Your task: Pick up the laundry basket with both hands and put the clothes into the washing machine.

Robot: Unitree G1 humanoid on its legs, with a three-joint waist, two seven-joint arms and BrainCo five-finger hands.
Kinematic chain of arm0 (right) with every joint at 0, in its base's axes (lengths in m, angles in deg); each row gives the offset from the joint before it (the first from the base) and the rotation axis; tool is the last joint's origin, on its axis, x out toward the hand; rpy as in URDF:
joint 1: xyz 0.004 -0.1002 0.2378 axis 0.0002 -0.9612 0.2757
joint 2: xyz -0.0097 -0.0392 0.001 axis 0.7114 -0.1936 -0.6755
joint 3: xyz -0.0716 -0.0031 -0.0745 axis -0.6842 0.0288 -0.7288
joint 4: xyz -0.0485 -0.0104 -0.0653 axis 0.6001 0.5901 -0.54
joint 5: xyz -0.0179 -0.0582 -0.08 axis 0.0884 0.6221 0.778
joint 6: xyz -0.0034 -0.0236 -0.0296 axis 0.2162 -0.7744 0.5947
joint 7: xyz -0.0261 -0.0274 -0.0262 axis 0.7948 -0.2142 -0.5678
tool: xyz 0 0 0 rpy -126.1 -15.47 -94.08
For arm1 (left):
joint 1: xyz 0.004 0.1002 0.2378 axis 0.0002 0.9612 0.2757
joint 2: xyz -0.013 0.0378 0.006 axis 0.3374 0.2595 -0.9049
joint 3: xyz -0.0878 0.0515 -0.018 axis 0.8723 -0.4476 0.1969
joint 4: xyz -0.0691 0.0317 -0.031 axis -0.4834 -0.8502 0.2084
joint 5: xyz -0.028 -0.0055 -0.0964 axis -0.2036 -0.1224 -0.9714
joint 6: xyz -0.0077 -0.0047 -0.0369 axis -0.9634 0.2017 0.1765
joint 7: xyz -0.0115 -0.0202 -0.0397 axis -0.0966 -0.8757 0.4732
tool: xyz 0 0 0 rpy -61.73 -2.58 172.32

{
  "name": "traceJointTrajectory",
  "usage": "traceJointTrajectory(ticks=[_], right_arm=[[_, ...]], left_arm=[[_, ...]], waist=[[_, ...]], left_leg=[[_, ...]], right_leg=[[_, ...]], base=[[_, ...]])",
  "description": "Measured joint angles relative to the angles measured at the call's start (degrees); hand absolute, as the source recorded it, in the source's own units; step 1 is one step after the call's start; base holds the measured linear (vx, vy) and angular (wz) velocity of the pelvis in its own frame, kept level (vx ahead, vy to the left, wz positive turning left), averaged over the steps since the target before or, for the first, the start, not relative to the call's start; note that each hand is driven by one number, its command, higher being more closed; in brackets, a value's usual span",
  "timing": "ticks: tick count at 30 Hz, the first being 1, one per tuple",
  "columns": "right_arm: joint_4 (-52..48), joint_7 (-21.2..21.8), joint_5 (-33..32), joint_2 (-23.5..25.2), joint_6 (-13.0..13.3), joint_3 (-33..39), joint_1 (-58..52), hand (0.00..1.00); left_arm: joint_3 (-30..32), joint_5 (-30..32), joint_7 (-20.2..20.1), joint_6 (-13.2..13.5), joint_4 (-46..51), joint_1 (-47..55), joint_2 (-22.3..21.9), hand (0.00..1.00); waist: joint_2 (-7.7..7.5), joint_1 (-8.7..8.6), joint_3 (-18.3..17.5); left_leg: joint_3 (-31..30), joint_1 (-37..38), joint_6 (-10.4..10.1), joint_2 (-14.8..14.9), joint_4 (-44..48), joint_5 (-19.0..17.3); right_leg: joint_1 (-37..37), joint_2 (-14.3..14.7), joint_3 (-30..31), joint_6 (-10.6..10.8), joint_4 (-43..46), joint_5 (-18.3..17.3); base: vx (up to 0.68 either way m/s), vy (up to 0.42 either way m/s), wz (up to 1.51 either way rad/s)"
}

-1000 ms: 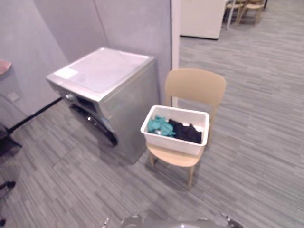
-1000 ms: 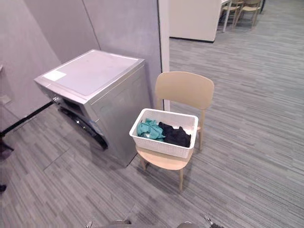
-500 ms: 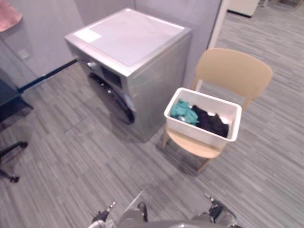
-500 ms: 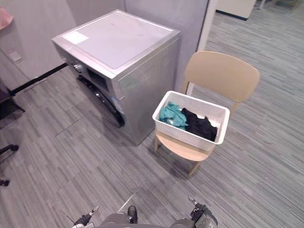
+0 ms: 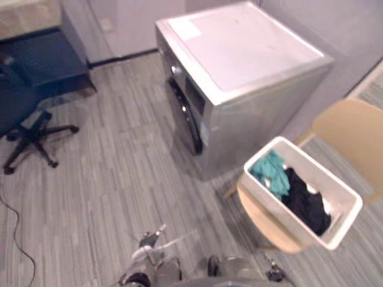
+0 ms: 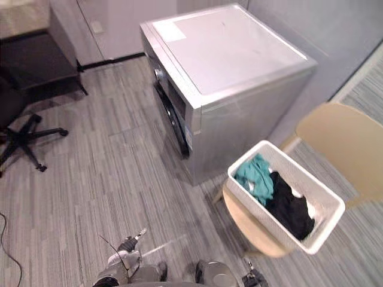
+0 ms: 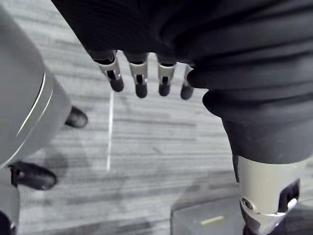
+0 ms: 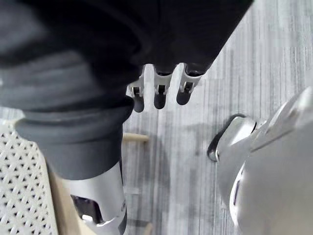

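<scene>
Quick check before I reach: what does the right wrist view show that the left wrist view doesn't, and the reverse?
Right wrist view: the basket's lattice wall and part of the chair, close beside the right hand.
Left wrist view: a pale line on the floor below the left hand.
Both: striped grey floor, and a hand hanging with relaxed fingers, holding nothing and not yet on the basket.
</scene>
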Motion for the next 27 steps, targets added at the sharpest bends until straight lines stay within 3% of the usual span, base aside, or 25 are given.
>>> traceJointTrajectory(ticks=[1, 2, 3, 4, 6, 7, 8, 10, 11, 12, 14, 16, 18, 19, 20, 21, 22, 25, 27], right_arm=[[-0.60, -0.14, -0.21, -0.03, -0.04, -0.31, -0.38, 0.00], [-2.84, -0.61, -0.75, -0.49, 0.26, -1.55, -1.33, 0.00], [-3.12, -0.74, -1.20, -1.32, 0.78, -3.02, -0.94, 0.00], [-3.71, -0.77, -1.47, -1.42, 0.98, -3.23, -0.27, 0.00], [-4.75, -0.71, -1.49, -1.50, 0.92, -5.75, 0.49, 0.00], [-4.66, -0.69, -1.47, -1.20, 0.84, -7.22, 0.81, 0.00], [-4.69, -0.78, -1.48, -1.55, 0.90, -8.05, 1.40, 0.00], [-4.18, -1.02, -1.47, -1.39, 0.68, -9.08, 2.15, 0.00], [-4.75, -0.88, -1.48, -1.47, 0.77, -10.90, 1.87, 0.00], [-4.90, -0.89, -1.48, -1.40, 0.80, -12.34, 1.88, 0.00], [-5.76, -0.93, -1.49, -0.93, 0.80, -14.55, 1.37, 0.00], [-7.23, -1.01, -1.49, -0.83, 0.94, -15.93, 0.32, 0.00], [-6.27, -1.12, -1.33, -1.38, 1.08, -15.85, 0.46, 0.00], [-4.90, -1.17, -1.13, -2.27, 1.18, -15.88, 0.93, 0.00], [-4.18, -1.18, -0.84, -3.25, 1.12, -16.11, 1.06, 0.00], [-1.25, -1.10, -0.42, -3.57, 1.09, -16.14, 1.19, 0.00], [-0.22, -1.06, -0.30, -2.55, 0.77, -16.07, 2.06, 0.00], [1.29, -1.14, -0.31, -1.58, 0.86, -14.34, 3.16, 0.00], [1.58, -0.96, -0.32, -1.43, 0.86, -14.49, 3.74, 0.00]], left_arm=[[0.21, -0.03, -0.03, -0.01, 0.06, 0.43, -0.19, 0.00], [1.28, -0.24, 0.04, -0.01, 0.57, 1.09, -0.02, 0.00], [2.36, -0.65, 0.06, 0.04, 0.60, 1.58, -0.11, 0.00], [2.81, -1.26, -0.08, 0.05, 1.10, 2.18, -0.32, 0.00], [2.74, -1.19, -0.50, 0.13, 2.46, 3.66, -0.40, 0.00], [2.89, -1.21, -0.84, 0.17, 2.97, 3.99, -0.40, 0.00], [3.02, -1.19, -0.80, 0.19, 3.92, 4.72, -0.40, 0.00], [2.99, -1.34, -0.72, 0.37, 5.07, 5.54, -0.37, 0.00], [2.83, -1.72, -0.60, 0.40, 5.54, 5.88, -0.32, 0.00], [2.74, -1.74, -0.58, 0.45, 6.28, 6.15, -0.32, 0.00], [2.67, -2.30, 0.43, 0.69, 7.09, 5.98, 0.21, 0.00], [1.95, -2.93, 1.74, 1.52, 7.16, 5.94, 0.25, 0.00], [1.52, -3.42, 2.62, 1.64, 6.54, 6.18, 0.36, 0.00], [0.98, -3.44, 2.98, 1.67, 5.79, 6.81, 0.35, 0.00], [-0.29, -3.41, 3.06, 1.67, 4.79, 7.64, 0.29, 0.00], [-2.51, -3.38, 2.89, 1.49, 2.83, 7.06, 1.95, 0.00], [-3.77, -3.33, 2.91, 1.70, 2.47, 6.96, 4.00, 0.00], [-5.78, -3.25, 2.88, 1.40, 1.54, 7.42, 5.92, 0.00], [-7.84, -2.91, 2.94, 1.37, 1.53, 7.68, 6.42, 0.00]], waist=[[1.08, -0.06, -0.86], [0.94, 0.56, -2.58], [2.76, 0.45, -2.56], [2.91, 0.90, -2.75], [3.81, 0.84, -2.72], [4.14, 1.29, -2.76], [3.93, 2.19, -2.59], [3.83, 2.79, -2.61], [3.66, 2.85, -2.58], [3.26, 2.90, -2.65], [2.34, 3.63, -2.72], [1.96, 3.77, -2.83], [1.91, 4.06, -3.08], [3.10, 4.06, -3.97], [4.61, 4.02, -5.22], [3.22, 3.09, -6.49], [0.86, 2.88, -6.80], [0.81, 2.61, -6.81], [0.84, 2.59, -7.15]], left_leg=[[0.22, 0.16, -1.53, 1.64, 0.06, -1.05], [1.05, -1.26, -7.23, 2.30, 4.90, -5.58], [0.73, -2.90, -9.97, 4.41, 11.15, -7.79], [0.35, -5.73, -12.19, 4.46, 20.14, -6.35], [0.13, -10.72, -12.96, 4.34, 33.64, 2.20], [1.42, -14.04, -13.05, 4.75, 42.07, 9.08], [3.09, -16.15, -12.54, 5.47, 47.35, 8.67], [8.42, -18.83, -6.71, 6.51, 50.12, 5.19], [11.32, -20.03, -2.69, 7.56, 46.69, 2.64], [13.06, -20.53, -1.28, 8.70, 42.13, 1.76], [14.88, -20.16, -0.44, 11.29, 28.92, 1.60], [11.10, -19.23, -0.79, 12.60, 10.71, 1.97], [5.30, -17.16, -2.91, 11.69, 2.03, 4.22], [3.62, -15.98, -3.13, 11.81, 1.35, 9.02], [3.76, -15.61, -3.52, 12.18, 1.16, 11.02], [5.60, -15.62, -10.52, 11.03, 2.19, 7.36], [7.00, -15.17, -9.75, 8.72, 1.76, 7.15], [9.09, -13.14, -8.51, 8.15, -1.29, 7.71], [10.75, -10.46, -6.64, 7.51, -6.12, 9.49]], right_leg=[[-1.88, 0.71, 0.12, -2.27, 0.07, -2.41], [-2.10, -0.44, 0.63, -0.99, -11.75, 2.55], [-1.07, 1.61, -0.17, -1.95, -11.09, 2.53], [0.41, 2.40, 0.98, -2.66, -11.34, 1.77], [4.03, 3.55, 2.48, -3.71, -12.95, 0.94], [6.82, 4.00, 4.58, -4.08, -14.22, 0.74], [8.52, 4.02, 6.43, -4.11, -14.93, 0.72], [11.58, 2.71, 9.73, -4.06, -16.44, 0.75], [12.98, 1.36, 11.39, -3.90, -17.30, 0.84], [13.74, 0.33, 12.47, -3.01, -17.82, 0.84], [14.51, -1.64, 14.12, -0.49, -18.13, 0.03], [15.33, -3.59, 15.96, 2.45, -18.07, -1.70], [15.03, -5.08, 19.38, 5.34, -16.50, -3.37], [14.94, -5.47, 22.18, 7.10, -15.99, -4.42], [14.74, -5.23, 23.52, 7.64, -15.99, -4.73], [14.12, -7.45, 24.99, 8.87, -15.17, -5.55], [12.68, -9.35, 26.88, 9.87, -14.21, -3.29], [11.09, -9.41, 30.66, 13.12, -13.86, 4.63], [10.42, -9.69, 31.43, 13.35, -15.82, 6.13]], base=[[0.24, -0.228, -0.10], [0.24, -0.177, -0.24], [0.37, -0.245, -0.45], [0.32, -0.175, -0.49], [0.30, -0.134, -0.52], [0.24, -0.033, -0.67], [0.25, 0.033, -1.06], [0.26, 0.082, -0.95], [0.29, 0.121, -0.74], [0.30, 0.128, -0.79], [0.31, 0.164, -0.66], [0.34, 0.289, -0.48], [0.35, 0.426, -0.70], [0.35, 0.509, -0.95], [0.35, 0.594, -0.70], [0.32, 0.588, -0.40], [0.36, 0.658, -0.22], [0.19, 0.371, -0.27], [0.09, 0.212, -0.23]])
